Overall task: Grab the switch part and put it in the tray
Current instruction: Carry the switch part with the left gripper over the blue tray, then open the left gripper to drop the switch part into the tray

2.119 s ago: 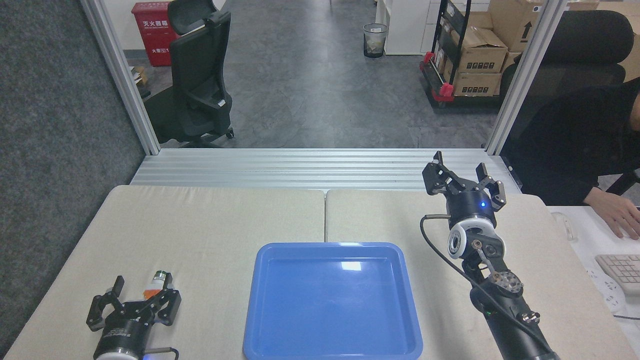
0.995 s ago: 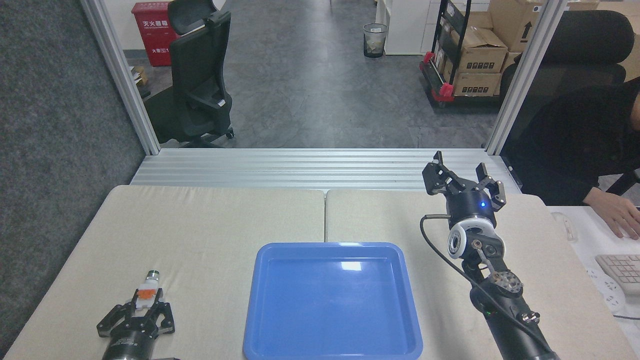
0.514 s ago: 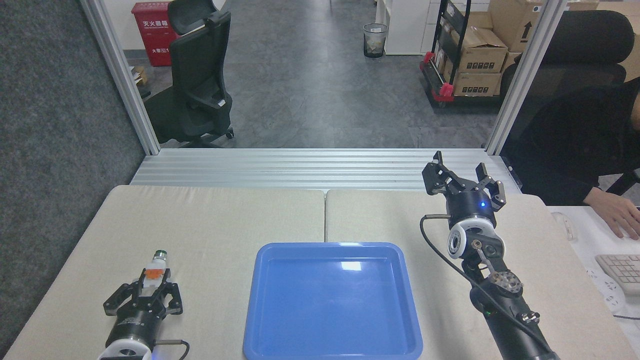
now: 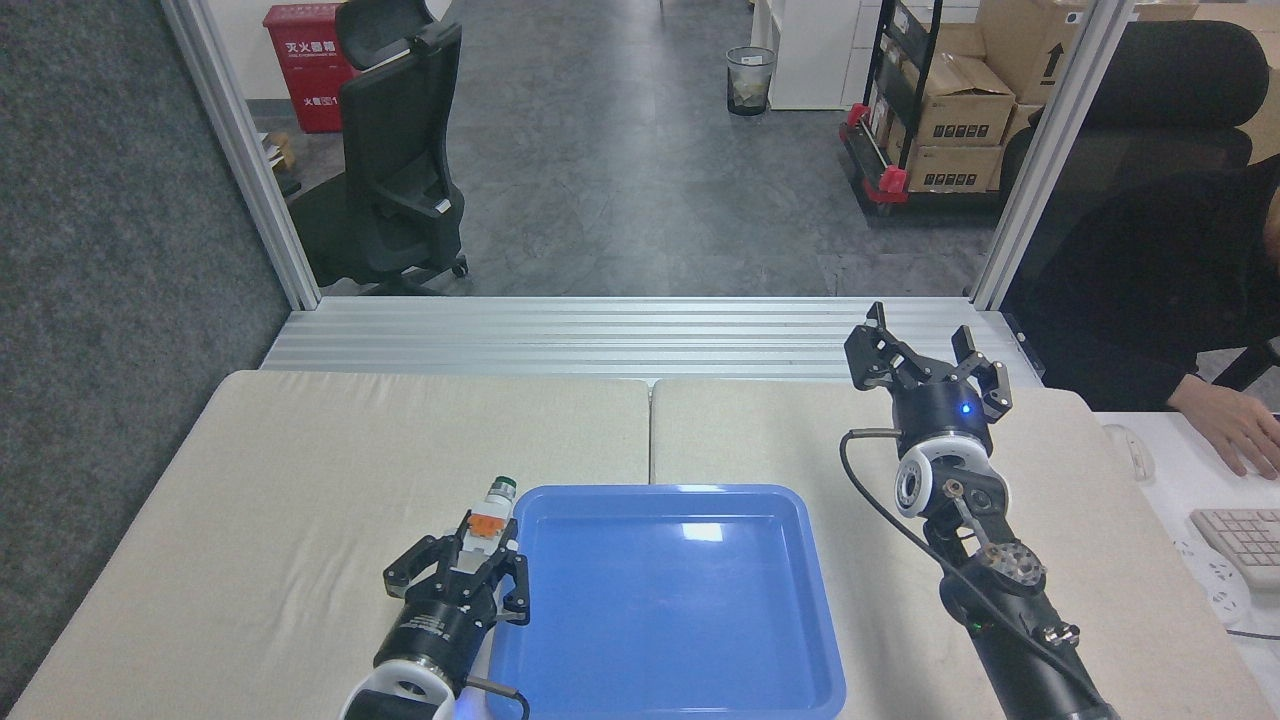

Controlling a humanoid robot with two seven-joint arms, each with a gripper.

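My left gripper (image 4: 478,550) is shut on the switch part (image 4: 488,517), whose green cap and orange section stick out past the fingers. It hangs at the left rim of the glossy blue tray (image 4: 800,590), just short of the tray's far-left corner. The tray lies in the middle of the beige table with nothing in it. My right gripper (image 4: 925,360) stands raised and open beyond the tray's far right corner, nothing between its fingers.
A seam (image 4: 650,430) splits the beige table top behind the tray. A person's hand (image 4: 1235,425) rests by a keyboard (image 4: 1245,545) on the white desk at right. An aluminium ledge (image 4: 640,335) runs along the table's far edge.
My left gripper closed on the switch part at the table's left front, lifted it and carried it right to the tray's left rim. The right arm has not moved.
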